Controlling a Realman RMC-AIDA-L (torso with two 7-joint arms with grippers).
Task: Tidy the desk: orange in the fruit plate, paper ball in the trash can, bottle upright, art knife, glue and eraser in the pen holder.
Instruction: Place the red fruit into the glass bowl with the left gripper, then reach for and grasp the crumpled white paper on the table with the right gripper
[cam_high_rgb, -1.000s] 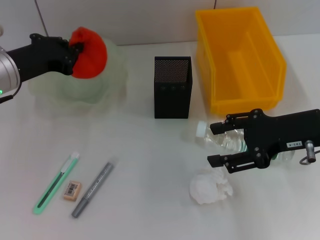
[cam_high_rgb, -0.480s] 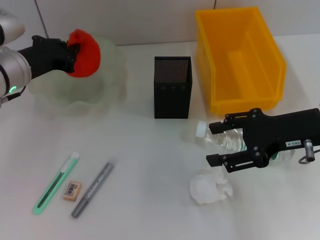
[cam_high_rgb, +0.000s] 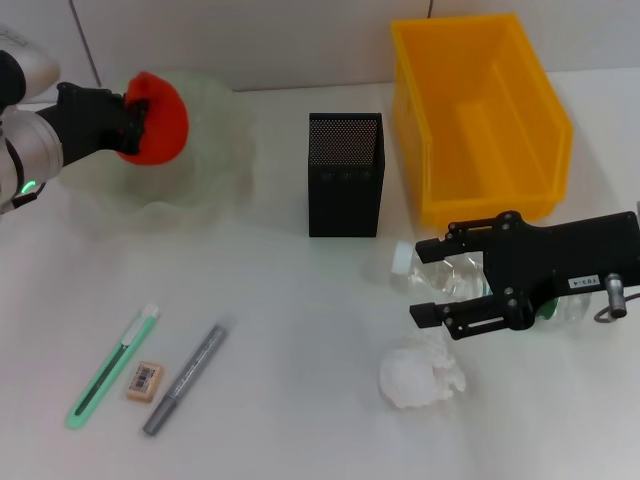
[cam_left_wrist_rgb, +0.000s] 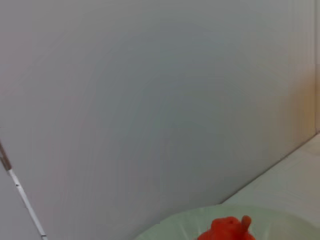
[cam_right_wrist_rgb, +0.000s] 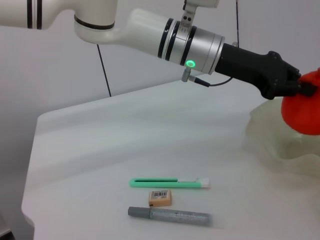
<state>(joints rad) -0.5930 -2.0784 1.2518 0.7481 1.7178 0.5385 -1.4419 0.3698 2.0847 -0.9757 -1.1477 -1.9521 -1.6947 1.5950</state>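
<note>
My left gripper (cam_high_rgb: 128, 112) is shut on the orange (cam_high_rgb: 155, 118) and holds it over the pale green fruit plate (cam_high_rgb: 205, 165); the orange (cam_right_wrist_rgb: 305, 107) and the plate (cam_right_wrist_rgb: 280, 137) also show in the right wrist view. The clear bottle (cam_high_rgb: 452, 280) lies on its side, and my right gripper (cam_high_rgb: 423, 282) stands open with its fingers well above it. The white paper ball (cam_high_rgb: 420, 376) lies just in front of it. The green art knife (cam_high_rgb: 110, 366), eraser (cam_high_rgb: 145, 380) and grey glue stick (cam_high_rgb: 187, 376) lie at the front left. The black pen holder (cam_high_rgb: 345, 175) stands mid-table.
The yellow trash can (cam_high_rgb: 480, 120) stands at the back right, behind the bottle. The wall runs close behind the plate and the can. Bare white tabletop (cam_high_rgb: 290, 320) lies between the pen holder and the small items.
The left gripper has carried the orange leftward over the plate. The right gripper's fingers have stayed open above the bottle.
</note>
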